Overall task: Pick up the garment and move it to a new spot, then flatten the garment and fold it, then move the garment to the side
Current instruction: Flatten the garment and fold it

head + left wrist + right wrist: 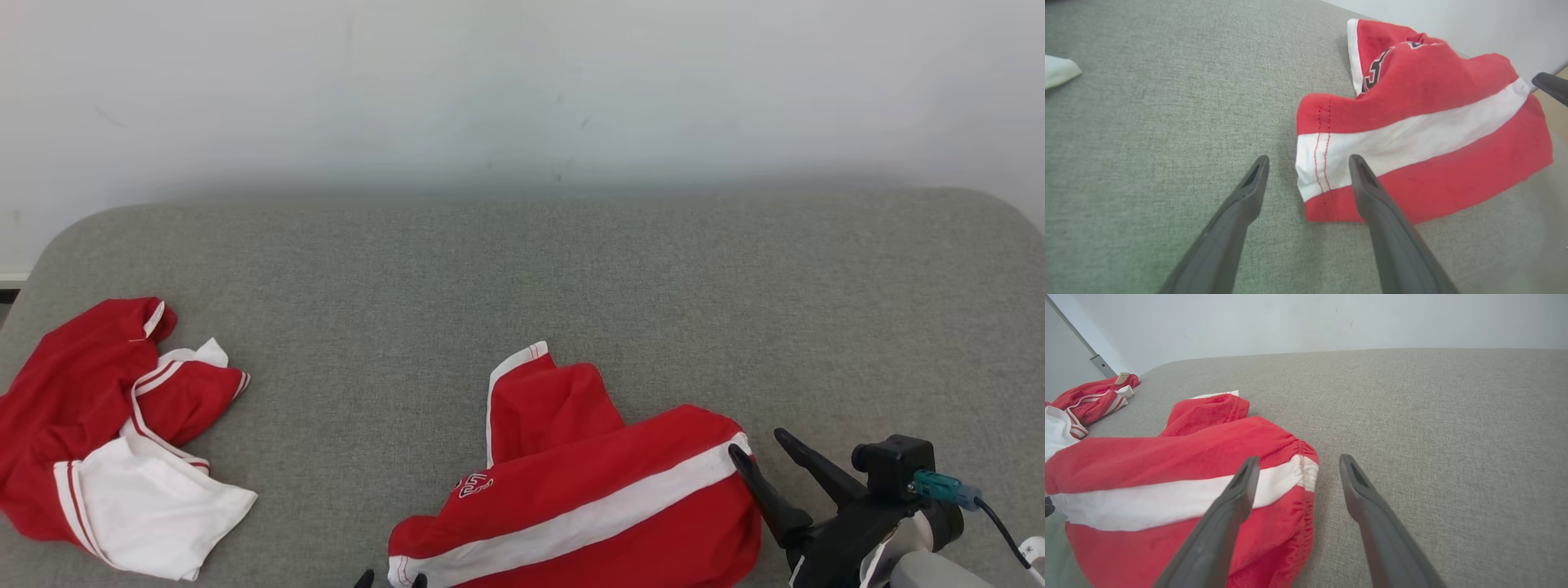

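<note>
1. A crumpled red cloth garment with a broad white stripe [588,498] lies at the near middle of a grey fabric-covered bench [571,269]. A plain white wall [522,82] rises behind it.
2. The garment's long axis follows the stripe. It runs left to right and tilts slightly toward the far side at the right end.
3. The left tool [390,581], two long dark fingers, sits at the garment's near left end. In its own wrist view the left tool [1308,159] is spread wide and holds nothing, with the stitched hem just beyond its fingertips.
4. The right tool [756,443] sits at the garment's right end, beside a gathered edge. In its own wrist view the right tool [1299,459] is also spread wide and empty. One finger lies over red cloth and the other over bare bench.
5. Each arm is just beside its own end of the stripe, and neither is clearly nearer. The next move likely depends on both tools closing on these opposite ends.
6. The bottom of the head view cuts off the garment's near edge and all of the left tool but its fingertips. I cannot tell whether any finger touches the cloth. A dark emblem on the garment is partly folded under and unreadable.
7. A second crumpled red and white garment [106,441] lies well apart at the bench's left edge.
</note>
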